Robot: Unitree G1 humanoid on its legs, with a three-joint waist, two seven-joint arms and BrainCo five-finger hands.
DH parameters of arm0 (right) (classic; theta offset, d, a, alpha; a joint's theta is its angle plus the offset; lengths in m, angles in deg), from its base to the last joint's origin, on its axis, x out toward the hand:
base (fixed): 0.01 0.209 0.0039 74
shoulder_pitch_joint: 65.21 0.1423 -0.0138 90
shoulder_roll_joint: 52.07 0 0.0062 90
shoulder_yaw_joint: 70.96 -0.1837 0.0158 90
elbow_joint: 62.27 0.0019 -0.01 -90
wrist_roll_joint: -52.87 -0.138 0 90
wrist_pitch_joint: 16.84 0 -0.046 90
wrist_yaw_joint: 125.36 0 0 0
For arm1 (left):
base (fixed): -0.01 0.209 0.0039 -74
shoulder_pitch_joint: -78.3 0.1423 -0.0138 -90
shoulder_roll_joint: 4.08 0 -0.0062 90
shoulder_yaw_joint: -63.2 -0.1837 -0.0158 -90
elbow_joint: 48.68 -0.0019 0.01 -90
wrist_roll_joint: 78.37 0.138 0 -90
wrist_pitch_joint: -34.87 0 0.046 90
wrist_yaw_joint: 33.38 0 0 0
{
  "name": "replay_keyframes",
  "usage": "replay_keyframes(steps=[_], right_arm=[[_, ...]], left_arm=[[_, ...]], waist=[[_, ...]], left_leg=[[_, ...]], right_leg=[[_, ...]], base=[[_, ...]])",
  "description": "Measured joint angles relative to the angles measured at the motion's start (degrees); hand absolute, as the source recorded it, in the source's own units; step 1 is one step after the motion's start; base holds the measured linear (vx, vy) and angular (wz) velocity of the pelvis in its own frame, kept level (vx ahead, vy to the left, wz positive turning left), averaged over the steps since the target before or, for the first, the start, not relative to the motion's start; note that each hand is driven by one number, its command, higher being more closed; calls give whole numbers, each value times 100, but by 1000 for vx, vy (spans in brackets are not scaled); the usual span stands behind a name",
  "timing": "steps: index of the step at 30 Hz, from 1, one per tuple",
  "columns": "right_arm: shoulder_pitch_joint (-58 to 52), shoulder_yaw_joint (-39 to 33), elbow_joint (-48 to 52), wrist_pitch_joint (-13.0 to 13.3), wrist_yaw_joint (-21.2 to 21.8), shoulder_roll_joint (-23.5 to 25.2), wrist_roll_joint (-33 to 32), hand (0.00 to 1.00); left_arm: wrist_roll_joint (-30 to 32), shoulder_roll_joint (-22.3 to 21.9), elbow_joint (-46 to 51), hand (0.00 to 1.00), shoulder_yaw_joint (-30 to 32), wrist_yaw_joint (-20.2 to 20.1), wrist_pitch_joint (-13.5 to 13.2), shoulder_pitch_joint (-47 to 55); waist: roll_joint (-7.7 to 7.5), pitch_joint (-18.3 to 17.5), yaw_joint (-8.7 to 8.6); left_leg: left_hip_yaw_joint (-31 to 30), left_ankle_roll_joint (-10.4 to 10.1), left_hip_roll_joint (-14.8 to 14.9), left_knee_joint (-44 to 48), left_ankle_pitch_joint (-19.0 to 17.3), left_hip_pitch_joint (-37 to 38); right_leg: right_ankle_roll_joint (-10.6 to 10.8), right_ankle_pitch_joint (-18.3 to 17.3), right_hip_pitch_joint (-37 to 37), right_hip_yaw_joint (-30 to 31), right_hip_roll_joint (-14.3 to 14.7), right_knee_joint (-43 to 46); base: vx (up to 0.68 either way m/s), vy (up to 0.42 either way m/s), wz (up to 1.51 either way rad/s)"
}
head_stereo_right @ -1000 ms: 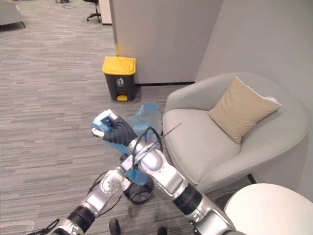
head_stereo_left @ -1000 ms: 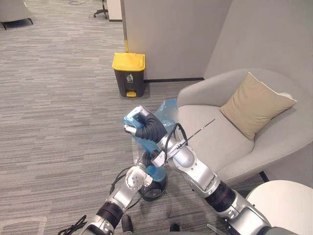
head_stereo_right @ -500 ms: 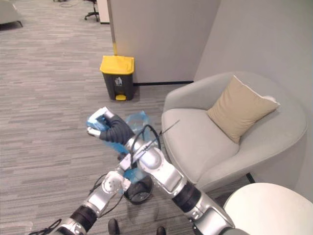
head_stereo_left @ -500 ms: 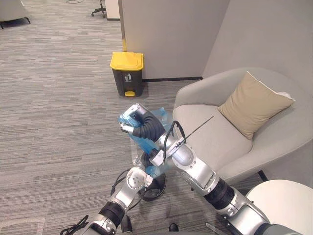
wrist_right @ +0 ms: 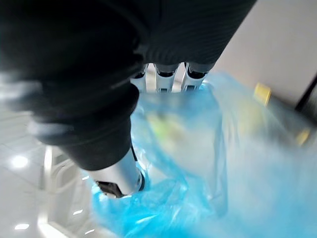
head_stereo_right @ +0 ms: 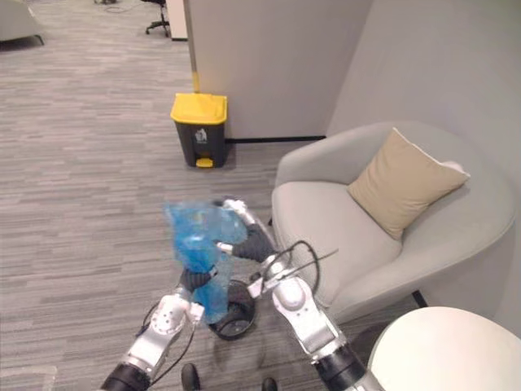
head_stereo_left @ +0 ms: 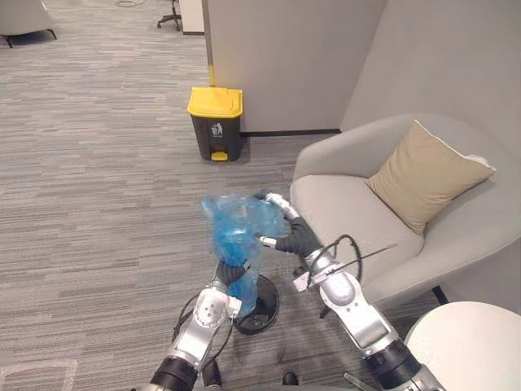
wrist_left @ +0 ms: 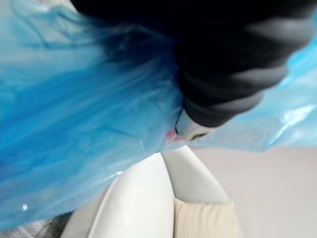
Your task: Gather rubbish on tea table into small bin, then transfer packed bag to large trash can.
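Note:
A crumpled blue rubbish bag point(head_stereo_left: 232, 228) is held up over the small black bin point(head_stereo_left: 262, 309) on the carpet. My left hand point(head_stereo_left: 234, 274) is curled round the bag's middle from below; its wrist view has the blue bag point(wrist_left: 74, 124) pressed against the dark cover. To the right of the bag's top, my right hand point(head_stereo_left: 291, 232) has its fingers point(wrist_right: 166, 74) stretched out straight and its thumb spread, the tips at the plastic point(wrist_right: 198, 163). The large dark trash can point(head_stereo_left: 216, 122) with a yellow lid stands by the wall, farther off.
A grey armchair point(head_stereo_left: 358, 228) with a tan cushion point(head_stereo_left: 423, 175) is close on the right. The edge of a round white table point(head_stereo_left: 472, 342) shows at the lower right. Striped grey carpet runs from the bin to the large can.
My right hand has let go of the bag's top and drawn back to the right with its fingers straightened. The left hand has closed on the bag, which now stands above it.

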Motion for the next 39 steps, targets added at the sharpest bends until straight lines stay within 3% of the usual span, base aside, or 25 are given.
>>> replay_keyframes(steps=[6,12,16,23,30,32,36,38,39], right_arm=[[-870,-1021,-51,-2,-329,383,135,0],[-1109,-1973,-1648,-213,-159,984,-938,0],[-1178,-2187,-3028,-377,94,1017,-1448,0],[-1125,-2701,-5032,-729,173,1026,-1528,0],[-1003,-2891,-5141,-803,31,1164,-1537,0],[-1016,-2895,-4902,-841,10,1322,-1537,0],[-1018,-2894,-4697,-866,-39,1437,-1534,0],[-1082,-2781,-4709,-914,-88,1448,-1526,0],[-1097,-2759,-4721,-923,-90,1454,-1526,0]], left_arm=[[-39,-24,152,100,460,-76,1,444],[-501,-225,-108,100,1296,-135,35,830],[-544,-244,-647,100,1647,-263,75,887],[-545,-248,-1762,100,1960,-359,191,1030],[-583,-369,-2266,100,2095,-361,247,1040],[-657,-425,-2266,100,2093,-355,246,1037],[-660,-484,-2167,100,2098,-347,246,848],[-657,-503,-1931,100,2108,-334,240,827],[-658,-488,-1887,100,2109,-323,240,845]], waist=[[14,45,-5],[80,104,-24],[129,162,10],[146,339,78],[124,734,131],[106,834,161],[50,921,208],[116,988,224],[101,985,224]], left_leg=[[-54,10,-29,1,-5,2],[-121,-33,-101,1,-74,17],[-168,-11,-154,1,-129,86],[-205,17,-258,3,-217,314],[16,27,-251,39,-234,555],[184,104,-213,93,-282,574],[273,276,-139,1021,-770,-22],[249,322,-6,1311,-815,-166],[214,322,1,1347,-815,-182]], right_leg=[[-23,10,82,-52,-31,-5],[31,-118,106,-150,-64,4],[55,-205,200,-200,-107,10],[45,-273,510,-272,-186,16],[106,-305,466,-177,-248,446],[121,-315,295,-85,-274,725],[168,-495,-51,-29,-432,1052],[39,-1068,-451,-211,-516,2965],[68,-1163,-477,-196,-525,3359]], base=[[79,-7,5],[35,1,7],[53,7,10],[102,-5,5],[14,24,-10],[-89,48,-31],[-123,17,-13],[-117,-32,21],[-108,-93,40]])
